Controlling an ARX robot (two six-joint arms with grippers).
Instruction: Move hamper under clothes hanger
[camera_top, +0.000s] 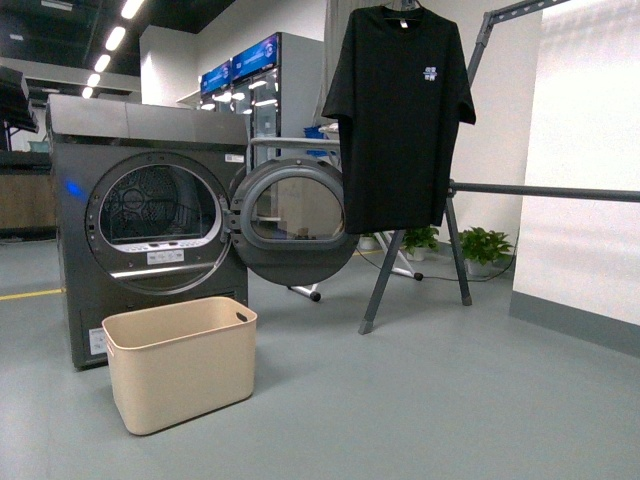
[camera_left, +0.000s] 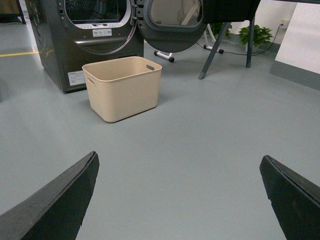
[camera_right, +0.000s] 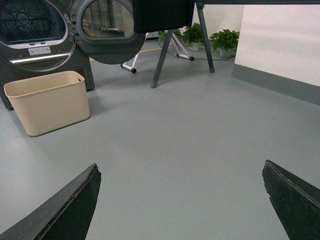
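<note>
The hamper (camera_top: 180, 365) stands just in front of the dryer (camera_top: 150, 200). It is well apart from the hanger (camera_top: 380, 285), whose legs stand past the dryer's open door (camera_top: 295, 220). Only the front view shows the whole black shirt (camera_top: 400, 120) hanging there. Only the wrist views show my left gripper (camera_left: 179, 159) and right gripper (camera_right: 180, 166), each spread wide over bare floor (camera_top: 430, 400), smooth and grey. Beyond the dryer, potted plants (camera_top: 485, 245) sit by a white wall.
</note>
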